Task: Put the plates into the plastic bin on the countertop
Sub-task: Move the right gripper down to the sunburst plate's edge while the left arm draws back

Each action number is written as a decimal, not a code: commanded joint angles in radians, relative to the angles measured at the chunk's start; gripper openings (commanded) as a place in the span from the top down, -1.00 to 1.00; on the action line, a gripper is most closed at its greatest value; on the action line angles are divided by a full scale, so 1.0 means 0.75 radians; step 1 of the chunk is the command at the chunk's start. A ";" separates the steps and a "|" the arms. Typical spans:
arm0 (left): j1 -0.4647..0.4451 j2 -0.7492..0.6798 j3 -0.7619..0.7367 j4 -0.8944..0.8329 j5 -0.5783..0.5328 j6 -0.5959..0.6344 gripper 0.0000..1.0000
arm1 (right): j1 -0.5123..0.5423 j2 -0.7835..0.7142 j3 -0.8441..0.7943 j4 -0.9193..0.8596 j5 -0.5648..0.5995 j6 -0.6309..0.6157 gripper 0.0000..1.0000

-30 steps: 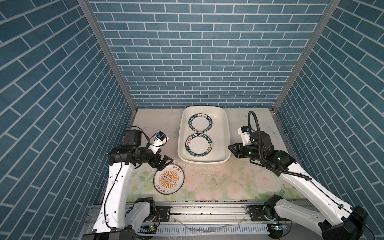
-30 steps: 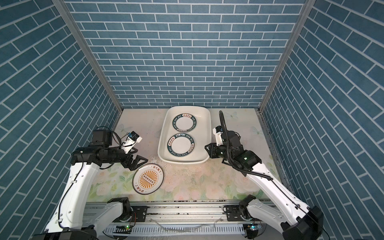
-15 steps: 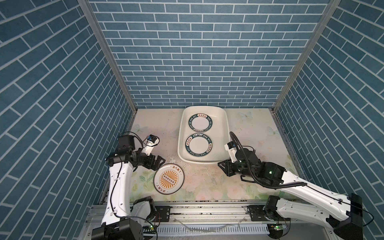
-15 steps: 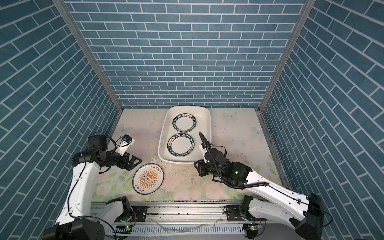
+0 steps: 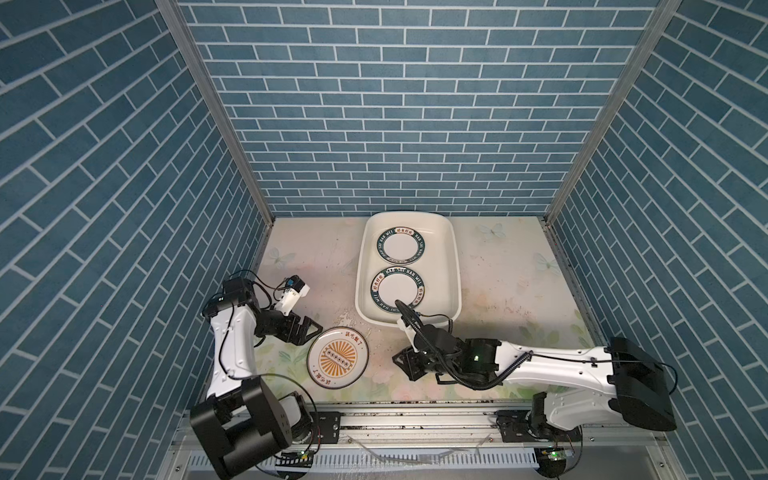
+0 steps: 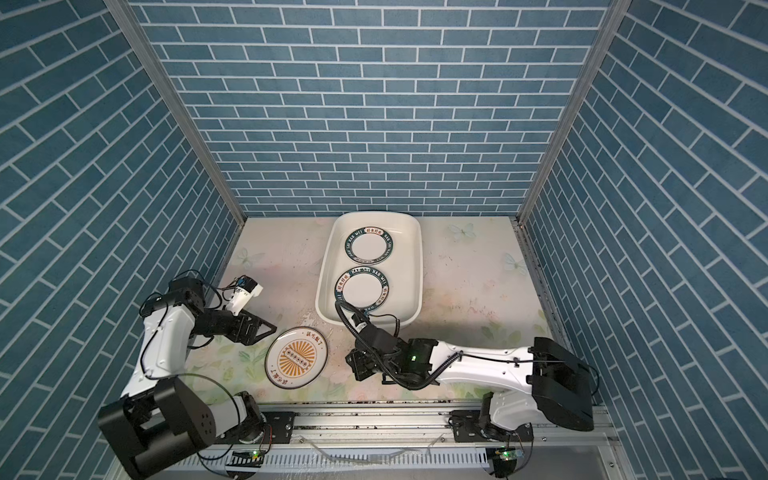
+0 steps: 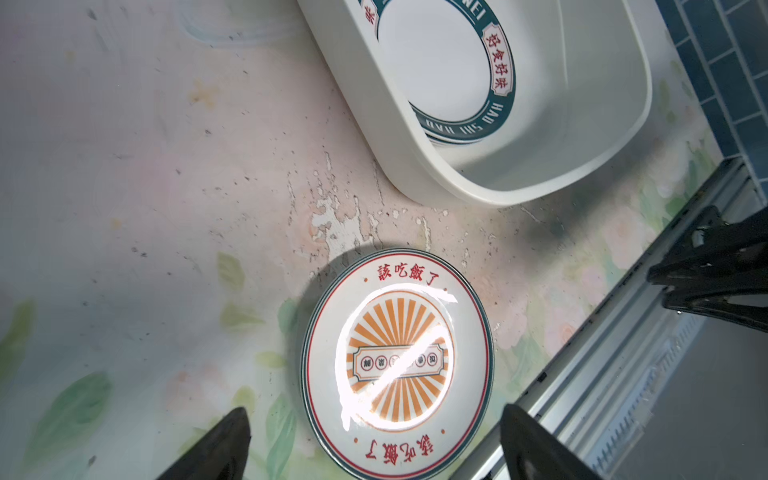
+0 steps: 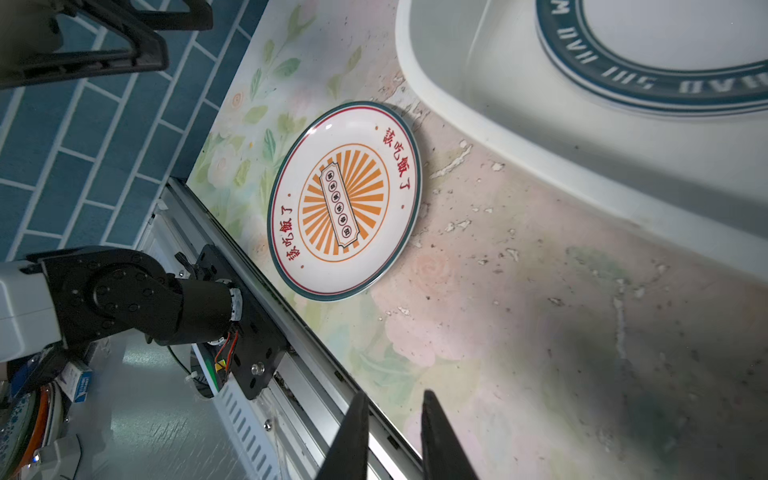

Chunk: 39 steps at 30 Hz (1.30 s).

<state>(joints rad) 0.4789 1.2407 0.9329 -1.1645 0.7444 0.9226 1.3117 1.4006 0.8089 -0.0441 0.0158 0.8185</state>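
The aluminium rail (image 5: 415, 419) runs along the near edge and carries both arm bases. Just beyond it, the sunburst plate (image 5: 338, 358) lies flat on the countertop (image 5: 519, 291), outside the plastic bin (image 5: 455, 257) and near the bin's closest corner. The left gripper (image 5: 309, 332) is positioned just beside the plate's left far rim. Its jaws are spread wide, and the left wrist view shows the two fingers (image 7: 224, 440) well apart with nothing gripped. The right gripper (image 5: 401, 363) sits low on the plate's right side, separated from it by a strip of bare countertop, and just in front of the bin's near end. Its jaws are narrow: the right wrist view shows a slim gap between the fingers (image 8: 353, 436), which hold nothing. Farther back, the bin contains two green-rimmed plates lying flat, the near plate (image 5: 397, 289) and the far plate (image 5: 400, 246), side by side along its length. The blue brick wall (image 5: 395, 124) closes the rear.
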 commanded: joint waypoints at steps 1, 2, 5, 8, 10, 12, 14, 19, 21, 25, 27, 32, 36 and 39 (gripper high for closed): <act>0.073 0.047 0.037 -0.101 0.053 0.199 -0.86 | 0.016 0.078 0.053 0.143 -0.019 0.079 0.54; 0.092 0.054 0.035 -0.097 0.053 0.212 -0.86 | 0.018 0.107 0.058 0.164 -0.026 0.087 0.55; 0.112 0.064 0.023 -0.091 0.026 0.261 -0.87 | 0.022 0.181 0.075 0.215 -0.053 0.106 0.57; 0.116 0.063 -0.016 -0.069 -0.003 0.293 -0.86 | 0.024 0.244 0.119 0.198 -0.074 0.097 0.60; 0.116 0.063 -0.043 -0.056 -0.015 0.313 -0.86 | 0.024 0.278 0.133 0.212 -0.092 0.100 0.62; 0.116 0.062 -0.064 -0.041 -0.019 0.322 -0.86 | 0.024 0.301 0.136 0.223 -0.105 0.110 0.65; 0.116 0.052 -0.088 -0.018 -0.024 0.322 -0.86 | 0.024 0.324 0.134 0.251 -0.122 0.127 0.27; 0.116 0.022 -0.145 0.019 -0.028 0.330 -0.86 | 0.028 0.351 0.145 0.261 -0.123 0.143 0.24; 0.115 0.011 -0.158 0.017 -0.025 0.336 -0.86 | 0.032 0.370 0.156 0.265 -0.130 0.151 0.23; 0.118 -0.018 -0.169 0.019 -0.021 0.344 -0.85 | 0.029 0.416 0.184 0.261 -0.179 0.172 0.23; 0.124 -0.041 -0.163 0.017 -0.003 0.335 -0.84 | 0.029 0.418 0.182 0.267 -0.173 0.191 0.23; 0.128 -0.109 -0.095 0.001 0.062 0.249 -0.85 | 0.034 0.391 0.168 0.261 -0.146 0.256 0.23; 0.128 -0.151 -0.008 -0.043 0.133 0.206 -0.86 | 0.035 0.395 0.167 0.287 -0.099 0.370 0.23; 0.128 -0.145 0.083 -0.069 0.192 0.151 -0.87 | 0.047 0.398 0.167 0.315 -0.046 0.456 0.23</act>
<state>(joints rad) 0.5701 1.1358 0.9417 -1.1732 0.8154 1.0832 1.3334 1.7008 0.9234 0.1593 -0.0704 1.0554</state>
